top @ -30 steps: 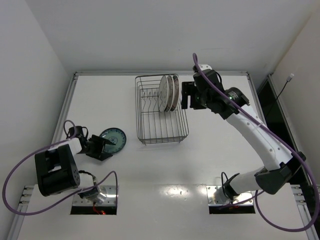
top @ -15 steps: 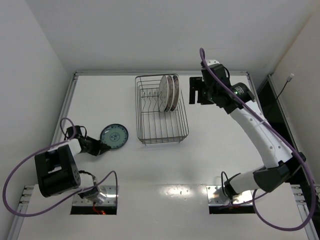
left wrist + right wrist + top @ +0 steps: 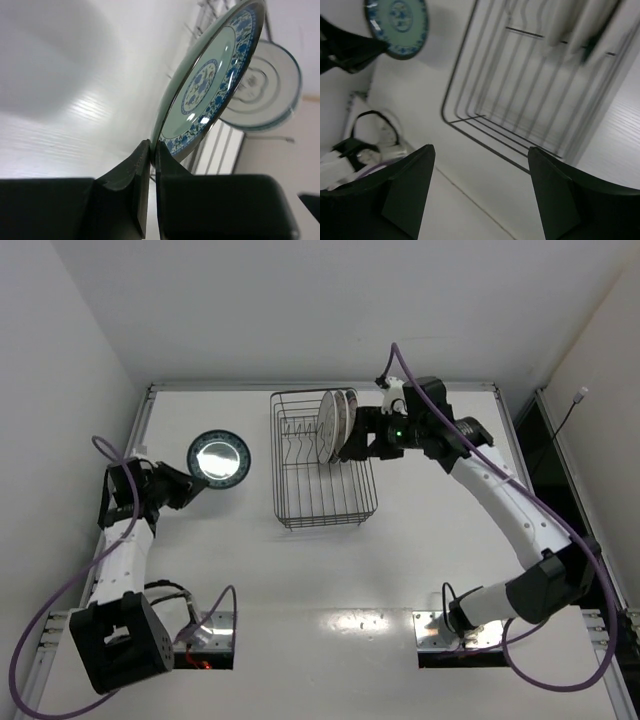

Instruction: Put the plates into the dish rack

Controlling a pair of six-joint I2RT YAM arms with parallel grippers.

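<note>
Seen from above, the left gripper (image 3: 187, 482) holds the teal plate (image 3: 219, 458) by its rim, well left of the dish rack (image 3: 318, 523). Three plates (image 3: 335, 426) stand upright in the rack's far right part, with the right gripper (image 3: 357, 443) just beside them. The left wrist view shows its fingers (image 3: 135, 170) clamped on the teal plate (image 3: 210, 95), with a pale ringed plate (image 3: 265, 85) beyond. The right wrist view shows the right gripper (image 3: 479, 155) with its fingers wide apart above the dish rack (image 3: 492, 131), and the teal plate (image 3: 397, 20) at upper left.

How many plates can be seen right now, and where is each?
4. Three plates stand upright side by side in the far right of the dish rack; the teal plate is pinched by its rim in the left gripper, left of the rack. None appears hidden.
</note>
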